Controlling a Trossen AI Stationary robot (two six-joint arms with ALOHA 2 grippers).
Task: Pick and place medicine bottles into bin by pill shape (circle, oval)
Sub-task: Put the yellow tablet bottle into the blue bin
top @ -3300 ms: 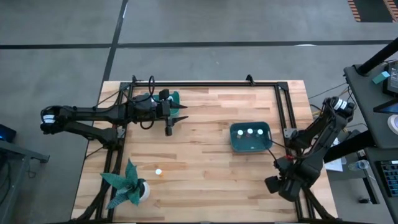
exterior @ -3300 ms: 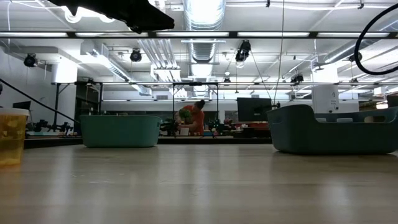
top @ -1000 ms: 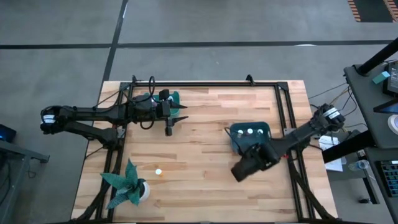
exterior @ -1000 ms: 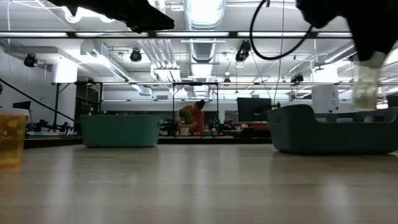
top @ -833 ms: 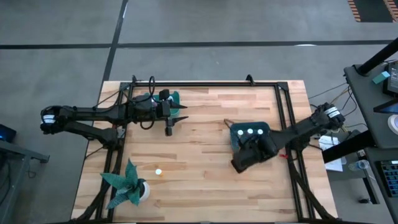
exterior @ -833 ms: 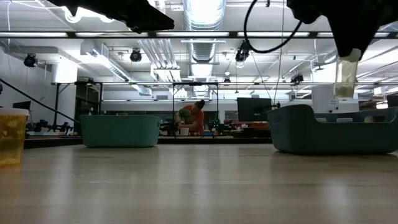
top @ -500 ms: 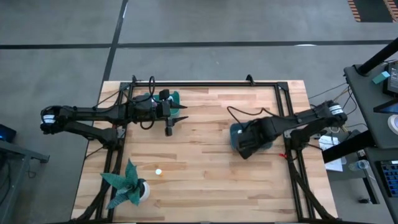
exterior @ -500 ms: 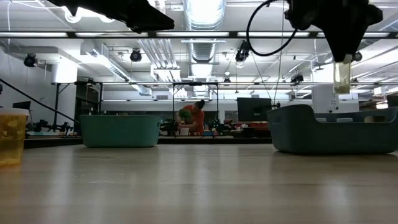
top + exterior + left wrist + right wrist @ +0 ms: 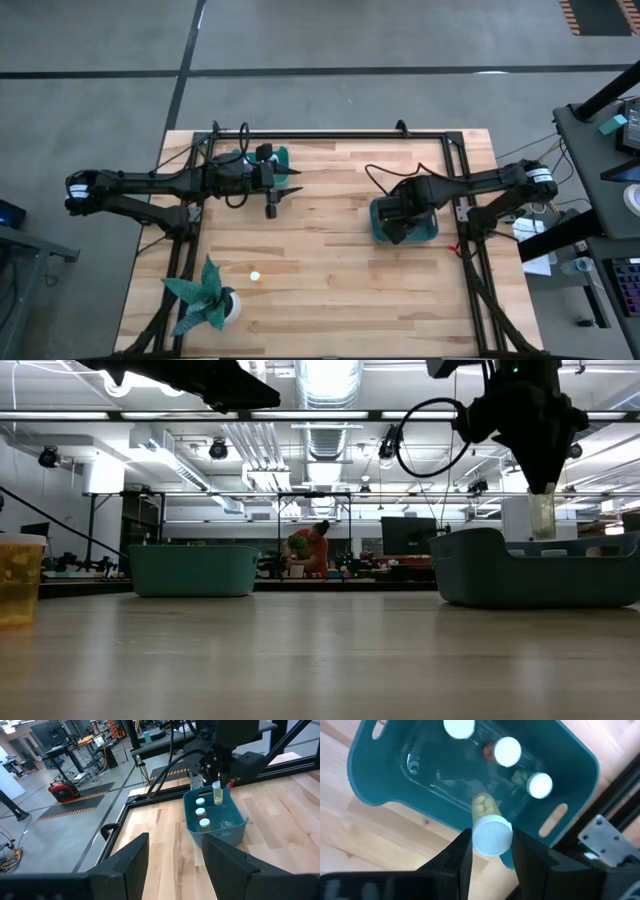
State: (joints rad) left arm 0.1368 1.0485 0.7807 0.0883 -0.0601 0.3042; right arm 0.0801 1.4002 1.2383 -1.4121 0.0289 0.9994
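Now over the bin [image 9: 425,230], right gripper [image 9: 490,851] clamped on a bottle [image 9: 489,831] by its cap end. Light, rigid, smooth plastic; best gripped across the body. Left gripper [image 9: 175,852] parked open near far bin [image 9: 282,156].

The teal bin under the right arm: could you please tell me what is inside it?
Three white-capped medicine bottles stand inside the teal plastic bin. The right gripper holds a fourth bottle above it, hiding part of the floor.
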